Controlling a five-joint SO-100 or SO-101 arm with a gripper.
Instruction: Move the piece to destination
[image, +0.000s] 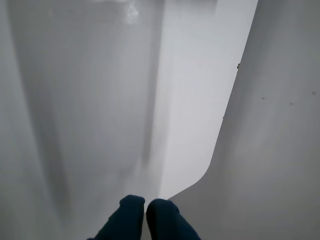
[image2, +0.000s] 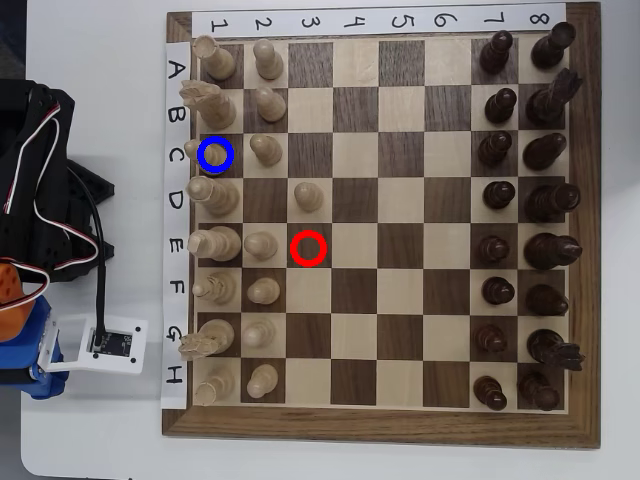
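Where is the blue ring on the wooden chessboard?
In the overhead view, the blue ring sits on the chessboard at left, row C, column 1, left of a cream wooden pawn.

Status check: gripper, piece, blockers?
Gripper shut, empty, over white surface. Pale piece standing on blue-ringed square. Red-ringed square bare; nothing blocking.

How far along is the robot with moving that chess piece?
It looks finished. Done: a cream piece stands on the blue-ringed square, and the red ring is empty. In hand: nothing, as the gripper is shut and empty over the white table. Left: nothing obvious.
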